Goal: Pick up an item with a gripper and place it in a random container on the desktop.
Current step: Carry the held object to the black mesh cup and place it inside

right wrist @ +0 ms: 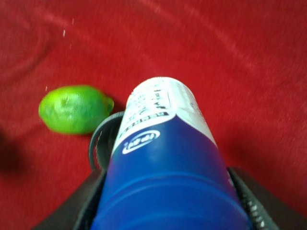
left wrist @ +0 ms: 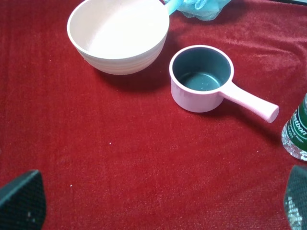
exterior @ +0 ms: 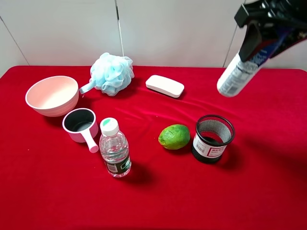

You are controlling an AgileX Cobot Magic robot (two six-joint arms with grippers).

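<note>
My right gripper (exterior: 261,26) is shut on the white bottle (exterior: 237,74) with the dark-blue cap. It holds the bottle tilted, high above the red desktop (exterior: 268,182), up and to the right of the black wire-mesh cup (exterior: 213,139). In the right wrist view the bottle (right wrist: 163,158) fills the middle between the dark fingers (right wrist: 244,196), and the cup's rim (right wrist: 98,141) peeks out behind it. My left gripper (left wrist: 158,206) is open and empty over bare red cloth, in front of the pink bowl and handled cup.
A green lime (exterior: 174,136) lies just left of the mesh cup. A clear water bottle (exterior: 114,149), a handled cup (exterior: 80,124), a pink bowl (exterior: 52,95), a blue bath pouf (exterior: 112,73) and a white soap bar (exterior: 164,86) lie across the left and back.
</note>
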